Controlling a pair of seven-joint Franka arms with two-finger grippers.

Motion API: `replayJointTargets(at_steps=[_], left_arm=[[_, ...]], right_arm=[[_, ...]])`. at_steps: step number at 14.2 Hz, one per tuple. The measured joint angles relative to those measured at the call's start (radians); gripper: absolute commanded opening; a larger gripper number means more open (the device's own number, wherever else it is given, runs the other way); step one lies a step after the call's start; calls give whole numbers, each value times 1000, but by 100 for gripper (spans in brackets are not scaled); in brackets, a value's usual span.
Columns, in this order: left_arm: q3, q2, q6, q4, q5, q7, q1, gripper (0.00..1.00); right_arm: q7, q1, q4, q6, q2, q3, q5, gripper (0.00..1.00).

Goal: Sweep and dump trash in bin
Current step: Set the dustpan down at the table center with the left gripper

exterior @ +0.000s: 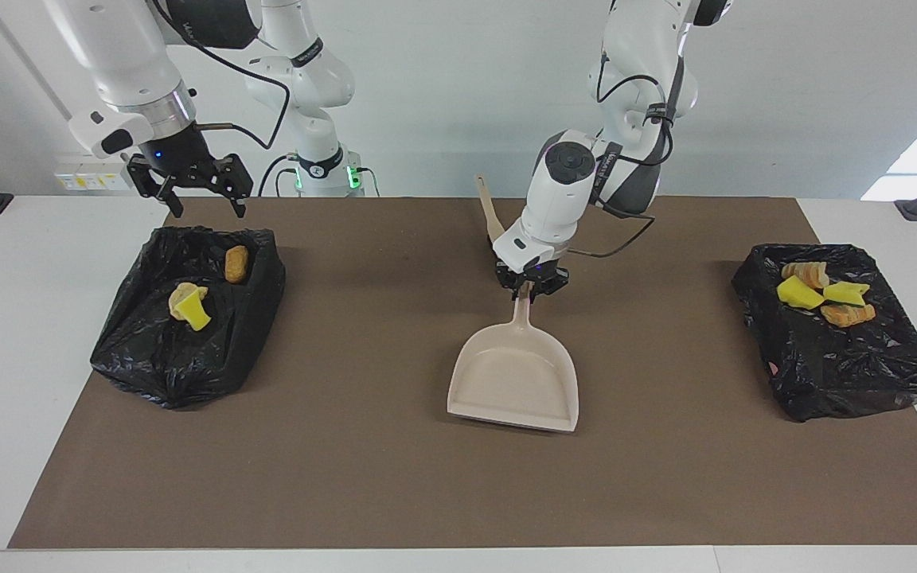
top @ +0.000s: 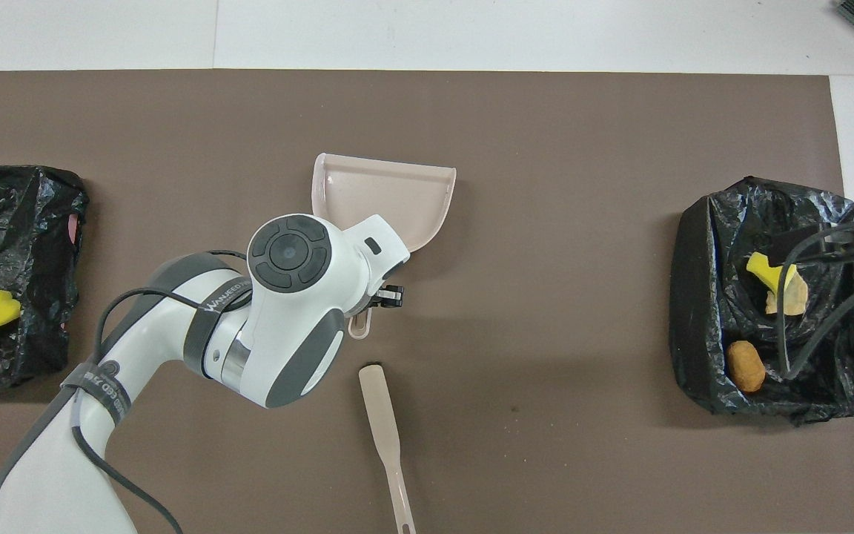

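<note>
My left gripper (exterior: 529, 290) is shut on the handle of the beige dustpan (exterior: 516, 382), holding it low over the middle of the mat; its scoop is empty and points away from the robots. From above, the arm hides most of that handle, and the left gripper (top: 385, 297) shows only at the arm's edge. Trash lies in both bag-lined bins. Yellow wedges (exterior: 799, 293) and striped pastries (exterior: 847, 314) are in the bin (exterior: 848, 366) at the left arm's end. A tan lump (exterior: 236, 263) and a yellow wedge (exterior: 197, 315) are in the other bin (exterior: 180, 358). My right gripper (exterior: 202, 205) hangs open high over that bin.
The beige brush (top: 383, 423) lies on the brown mat (exterior: 347, 446), nearer the robots than the dustpan (top: 390, 196), partly covered by the left arm in the facing view. The two bins (top: 19, 222) (top: 697, 297) stand at the mat's two ends.
</note>
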Motion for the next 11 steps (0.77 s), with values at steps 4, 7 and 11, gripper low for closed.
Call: replayJointTargets(at_steps=[4,7,11], left_arm=[[1,21,23,0,0,-65,-19,0],[3,32,24,0,0,-87,-20,0],[3,60,43,-2,0,-97,-26,0]], right_arm=[[0,0,0,0,0,0,0,100],[0,0,0,0,0,0,0,100],[0,0,0,0,0,0,0,100]])
